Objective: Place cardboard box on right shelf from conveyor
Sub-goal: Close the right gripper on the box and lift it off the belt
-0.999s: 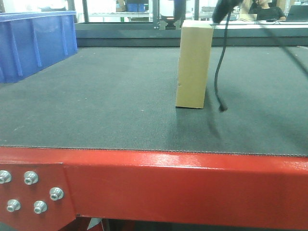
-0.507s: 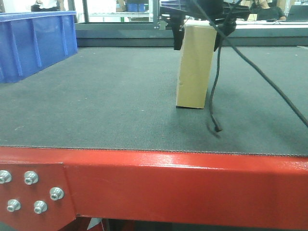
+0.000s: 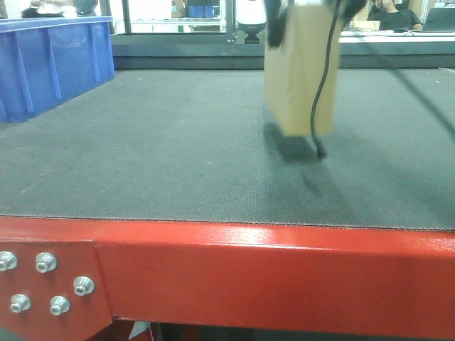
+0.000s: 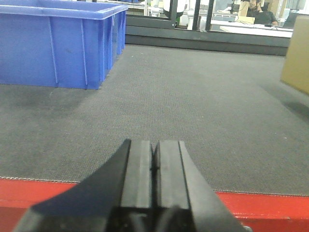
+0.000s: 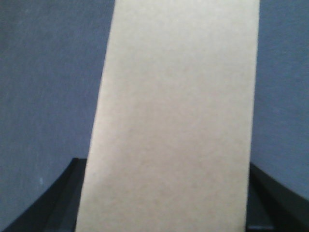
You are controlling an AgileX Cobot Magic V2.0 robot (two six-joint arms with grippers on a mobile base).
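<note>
Above conveyor, cardboard box is clamped by right gripper (left gripper closed, empty); slip may be caused by swing in transit.

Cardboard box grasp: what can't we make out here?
Front view: top of the cardboard box and most of the right gripper are cut off by the upper edge; box is blurred.
Right wrist view: box fills the frame, hiding where the fingers touch it.
Left wrist view: box cut by the right edge.
No view shows the right shelf.
</note>
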